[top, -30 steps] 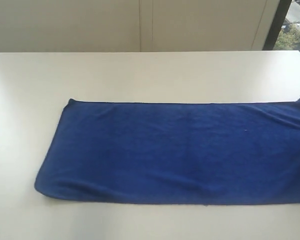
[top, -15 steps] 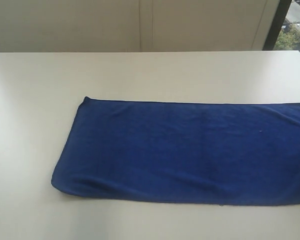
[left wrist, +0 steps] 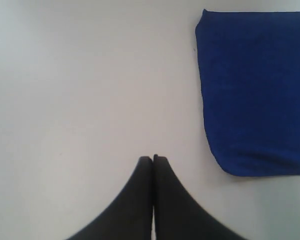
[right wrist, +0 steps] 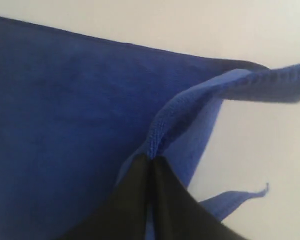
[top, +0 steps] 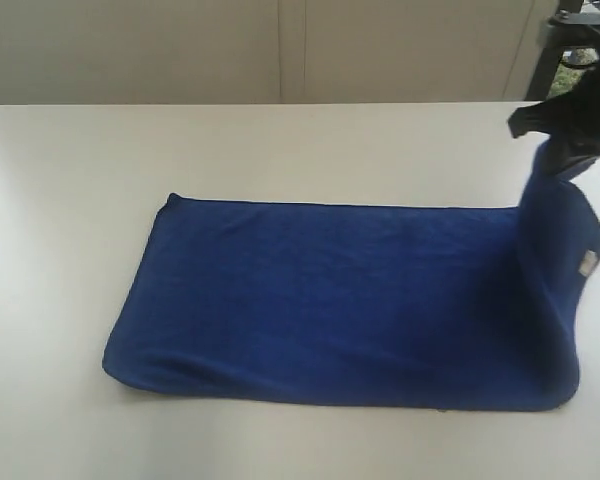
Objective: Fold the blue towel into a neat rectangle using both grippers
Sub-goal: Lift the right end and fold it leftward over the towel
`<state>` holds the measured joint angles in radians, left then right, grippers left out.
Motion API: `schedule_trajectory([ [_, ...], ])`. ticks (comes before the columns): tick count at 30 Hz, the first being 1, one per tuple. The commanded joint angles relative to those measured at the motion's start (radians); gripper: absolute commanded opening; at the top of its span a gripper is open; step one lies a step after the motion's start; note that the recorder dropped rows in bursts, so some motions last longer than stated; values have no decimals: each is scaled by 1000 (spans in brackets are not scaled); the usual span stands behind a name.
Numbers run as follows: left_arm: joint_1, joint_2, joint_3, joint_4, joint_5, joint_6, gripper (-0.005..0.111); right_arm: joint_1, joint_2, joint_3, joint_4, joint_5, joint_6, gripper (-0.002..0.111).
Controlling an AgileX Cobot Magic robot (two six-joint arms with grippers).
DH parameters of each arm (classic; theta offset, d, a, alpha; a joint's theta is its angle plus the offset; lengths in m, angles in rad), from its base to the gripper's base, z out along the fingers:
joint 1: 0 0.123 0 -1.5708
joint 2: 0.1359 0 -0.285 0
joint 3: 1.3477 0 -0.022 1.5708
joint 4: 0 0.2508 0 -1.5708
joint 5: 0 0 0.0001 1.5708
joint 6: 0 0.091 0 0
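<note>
Far to the left, we see the left gripper [left wrist: 153,159] only through its own wrist camera. Its two dark fingers are pressed flat together with nothing between them, and it hangs over bare white table [top: 60,200], off the cloth, with one rounded corner of the cloth near it.

In the exterior view the blue towel [top: 330,300] lies across the middle of the table as a long band running from nine o'clock towards three o'clock. Its nine o'clock end lies flat, with a soft rounded corner at about seven o'clock. The middle stretch is flat too, with faint ripples along the near edge.

At the three o'clock end the cloth leaves the table and rises in a curved sheet towards two o'clock. A small white tag [top: 587,262] shows on the outer edge of that raised part.

The right gripper [right wrist: 151,159] is clamped narrow on the towel's hem, which is bunched right at its fingertips. In the exterior view it sits at about two o'clock, above the table, with the cloth hanging from it.
</note>
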<state>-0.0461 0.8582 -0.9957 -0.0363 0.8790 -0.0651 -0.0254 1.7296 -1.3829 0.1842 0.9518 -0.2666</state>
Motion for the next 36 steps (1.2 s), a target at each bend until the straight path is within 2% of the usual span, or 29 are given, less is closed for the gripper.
schedule_trajectory([
  [1, 5, -9, 9, -6, 5, 2, 0, 138, -13, -32, 2, 30, 48, 0],
  [7, 5, -9, 9, -6, 5, 2, 0, 331, -9, -104, 4, 30, 100, 0],
  [17, 5, -9, 9, -6, 5, 2, 0, 554, 90, -337, 6, 45, 141, 0],
  [28, 5, -9, 9, -6, 5, 2, 0, 729, 315, -607, 28, 86, 141, 0],
  [36, 5, -9, 9, -6, 5, 2, 0, 810, 541, -663, 125, -112, 141, 0],
])
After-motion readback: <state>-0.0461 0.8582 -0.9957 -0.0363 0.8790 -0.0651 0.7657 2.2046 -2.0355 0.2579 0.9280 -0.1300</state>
